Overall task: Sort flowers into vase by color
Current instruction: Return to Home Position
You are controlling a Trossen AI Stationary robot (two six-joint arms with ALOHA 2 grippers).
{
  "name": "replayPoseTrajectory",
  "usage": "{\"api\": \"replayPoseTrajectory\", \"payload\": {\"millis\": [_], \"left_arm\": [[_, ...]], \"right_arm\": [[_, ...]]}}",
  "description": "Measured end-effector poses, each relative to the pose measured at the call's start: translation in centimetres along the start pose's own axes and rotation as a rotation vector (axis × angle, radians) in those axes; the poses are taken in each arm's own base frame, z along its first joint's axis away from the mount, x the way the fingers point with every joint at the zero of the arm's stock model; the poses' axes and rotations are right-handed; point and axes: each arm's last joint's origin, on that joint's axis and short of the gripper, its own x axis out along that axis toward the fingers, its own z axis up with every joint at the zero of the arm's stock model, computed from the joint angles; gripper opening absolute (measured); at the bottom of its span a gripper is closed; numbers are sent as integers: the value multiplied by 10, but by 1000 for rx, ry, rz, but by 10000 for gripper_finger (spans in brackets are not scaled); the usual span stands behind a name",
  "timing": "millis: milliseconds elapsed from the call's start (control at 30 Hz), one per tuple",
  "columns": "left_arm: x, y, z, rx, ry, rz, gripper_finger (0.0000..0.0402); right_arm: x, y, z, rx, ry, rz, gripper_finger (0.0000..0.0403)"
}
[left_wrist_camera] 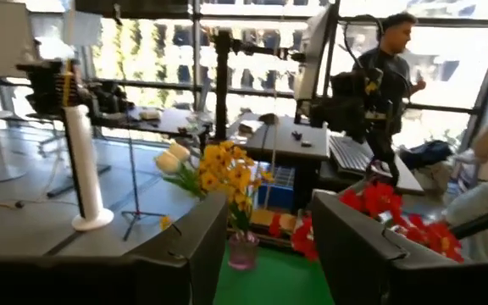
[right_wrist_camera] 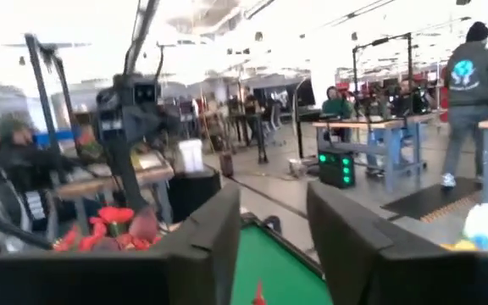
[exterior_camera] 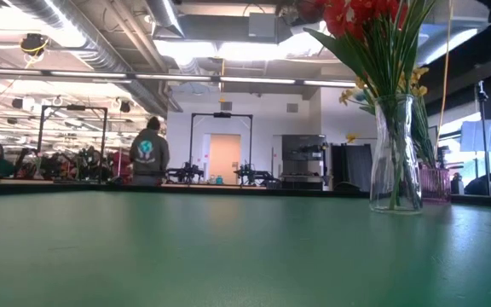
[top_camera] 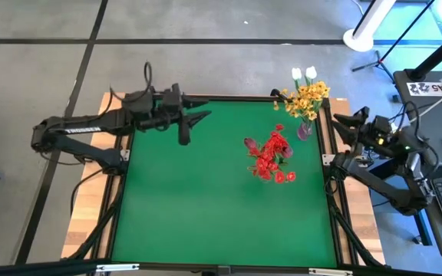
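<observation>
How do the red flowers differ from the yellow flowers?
The red flowers stand in a clear vase near the middle of the table; the yellow flowers stand in a purple vase near a corner. White tulips stand with the yellow flowers, none with the red flowers. Both bunches stand upright.

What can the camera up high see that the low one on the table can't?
Only the high view shows the two arms, with the left gripper and right gripper both open near the table's sides, and the white tulips. Only the low view shows the clear vase from the side and a person in the room behind. Both show the green table, the red flowers and the yellow flowers.
</observation>
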Motion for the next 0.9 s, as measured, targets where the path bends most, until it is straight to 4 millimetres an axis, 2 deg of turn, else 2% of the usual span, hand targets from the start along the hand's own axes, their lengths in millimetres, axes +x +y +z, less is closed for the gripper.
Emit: {"api": "replayPoseTrajectory", "payload": {"millis": [67, 300, 500, 633, 733, 900], "left_arm": [[-6, -4, -10, -4, -19, 28, 159], [-31, -11, -46, -39, -35, 43, 114], [-58, -11, -59, -74, -59, 115, 68], [-75, -11, -65, -88, -88, 96, 34], [-84, -11, -76, -104, -83, 79, 8], [-96, -12, -97, -124, -112, 48, 4]], "right_arm": [[-4, -1, -10, 28, -25, -4, 121], [8, -6, -32, 62, 52, -22, 73], [20, -11, -54, 79, 73, -17, 43], [31, -16, -74, 84, 66, -20, 27], [38, -19, -87, 82, 53, -32, 17], [44, -23, -102, 59, 28, -33, 10]]}}
